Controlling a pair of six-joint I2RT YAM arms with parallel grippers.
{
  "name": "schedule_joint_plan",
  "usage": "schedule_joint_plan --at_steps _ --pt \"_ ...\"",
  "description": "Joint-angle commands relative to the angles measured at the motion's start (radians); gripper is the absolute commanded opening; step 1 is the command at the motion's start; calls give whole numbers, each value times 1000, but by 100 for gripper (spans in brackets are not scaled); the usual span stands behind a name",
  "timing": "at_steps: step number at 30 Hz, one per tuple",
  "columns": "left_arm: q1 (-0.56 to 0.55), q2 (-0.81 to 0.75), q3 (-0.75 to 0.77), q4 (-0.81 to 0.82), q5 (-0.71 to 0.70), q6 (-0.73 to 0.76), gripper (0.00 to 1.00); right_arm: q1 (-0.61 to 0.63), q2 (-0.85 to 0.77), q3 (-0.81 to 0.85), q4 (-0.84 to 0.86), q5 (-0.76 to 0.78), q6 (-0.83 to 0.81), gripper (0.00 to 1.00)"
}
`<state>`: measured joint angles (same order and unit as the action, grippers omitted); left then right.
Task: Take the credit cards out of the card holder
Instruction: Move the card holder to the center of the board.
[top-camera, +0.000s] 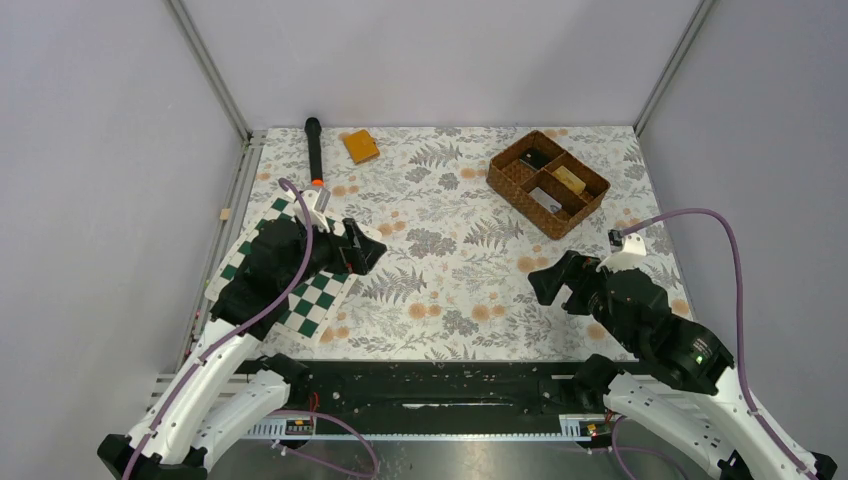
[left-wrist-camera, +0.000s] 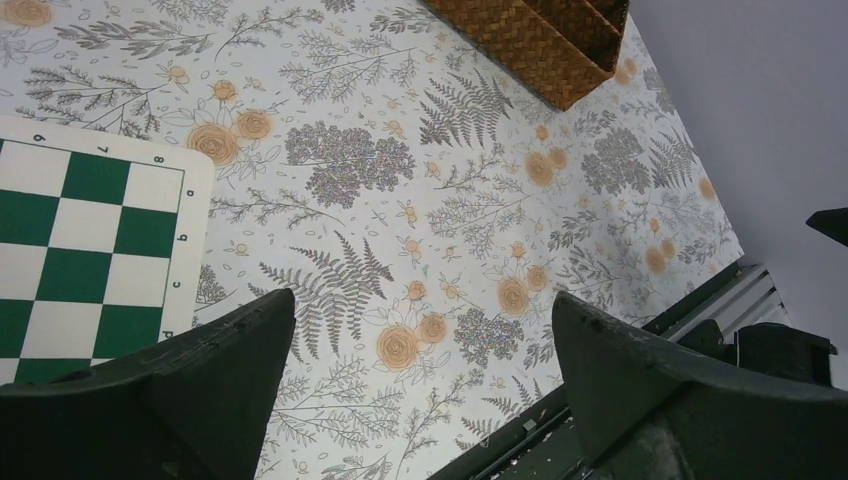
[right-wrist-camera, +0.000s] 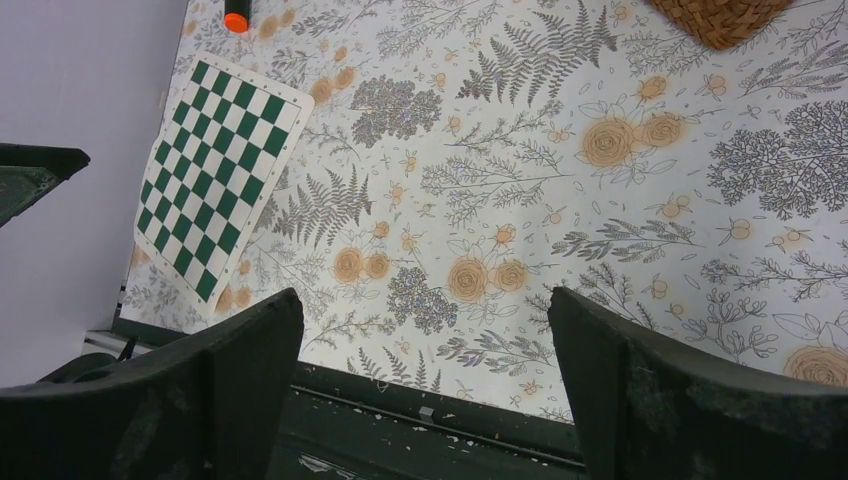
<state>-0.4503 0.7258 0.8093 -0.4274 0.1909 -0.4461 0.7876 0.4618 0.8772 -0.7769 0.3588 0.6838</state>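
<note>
My left gripper and right gripper both stand apart, empty. The card holder lies well ahead of the left, the nearer one, its long axis probably pointing roughly toward me.

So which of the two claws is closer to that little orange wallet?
The left claw, hovering by the green checkered mat. The orange wallet lies at the far edge on that side; the right claw sits nearer the wicker basket.
</note>
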Motion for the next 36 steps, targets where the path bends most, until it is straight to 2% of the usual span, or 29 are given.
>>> schedule_joint_plan --at_steps 1,5,8,11,14,18,24,27,29,32,34,36 --pt "5 -12 44 5 -44 4 99 9 19 5 37 42 -1 98" --pt "6 18 54 -15 -123 4 98 9 7 8 68 23 -29 99" --pt "6 75 81 -52 -263 -22 97 9 -17 -2 87 24 -45 99" --pt "25 170 178 -122 -393 -64 97 9 -56 -29 109 16 -46 99" --pt "57 306 306 -144 -421 -82 96 9 -98 -47 134 -15 -55 98" --pt "101 528 503 -156 -450 -113 93 9 -171 -97 233 -173 -133 99" --pt "217 793 632 34 -335 -220 89 9 -219 -92 240 -186 -137 99" --pt "304 921 629 195 -184 -328 82 8 -219 -70 221 -180 -130 99" --pt "332 1007 631 314 -144 -376 80 9 -212 -57 219 -183 -129 99" --pt "360 1169 732 316 -124 -440 78 9 -185 -38 213 -185 -127 97" --pt "380 1294 821 293 -84 -497 74 9 -163 -29 206 -185 -126 97" --pt "396 1396 880 337 -22 -552 70 9 -143 -26 203 -183 -126 96"
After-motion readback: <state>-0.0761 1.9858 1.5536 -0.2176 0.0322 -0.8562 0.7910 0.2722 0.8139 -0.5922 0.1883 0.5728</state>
